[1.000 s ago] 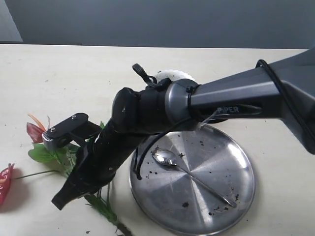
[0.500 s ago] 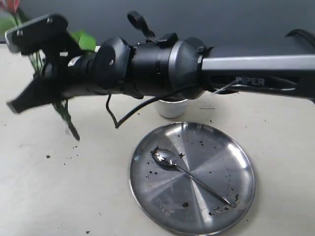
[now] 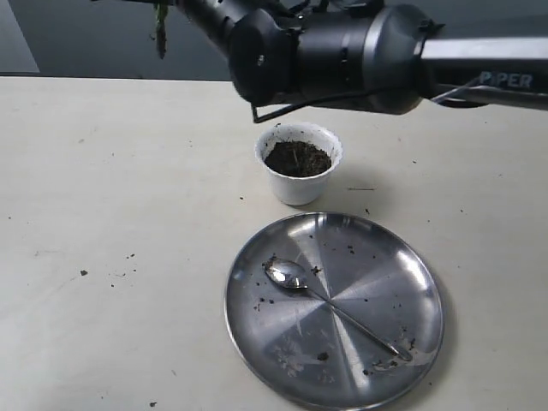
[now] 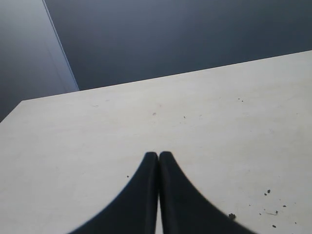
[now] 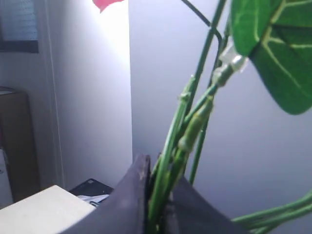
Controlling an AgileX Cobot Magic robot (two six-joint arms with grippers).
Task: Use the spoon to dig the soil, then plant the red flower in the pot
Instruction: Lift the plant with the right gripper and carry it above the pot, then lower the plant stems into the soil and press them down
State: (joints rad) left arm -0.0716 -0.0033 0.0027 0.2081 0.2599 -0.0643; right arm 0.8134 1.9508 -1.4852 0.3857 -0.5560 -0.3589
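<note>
The right arm (image 3: pixel 360 51) stretches level across the top of the exterior view, well above the tabletop (image 3: pixel 128 214), and its far end runs out of the frame at the upper left — so its gripper cannot be seen there. Only a short green stem end (image 3: pixel 159 21) of the red flower (image 5: pixel 195 122) hangs into that view. In the right wrist view the right gripper (image 5: pixel 156 195) has its fingers (image 5: pixel 134 190) clamped on the bundle of green stems, which rise from between them toward a leaf and a scrap of red bloom cut off at the edge. The left gripper (image 4: pixel 158 158) has its fingers pressed together, empty, over bare tabletop. The pot (image 3: pixel 298 163) stands below the arm, filled with soil (image 3: pixel 297 158); the spoon (image 3: pixel 330 306) lies in the steel plate (image 3: pixel 411 282) just beside it.
</note>
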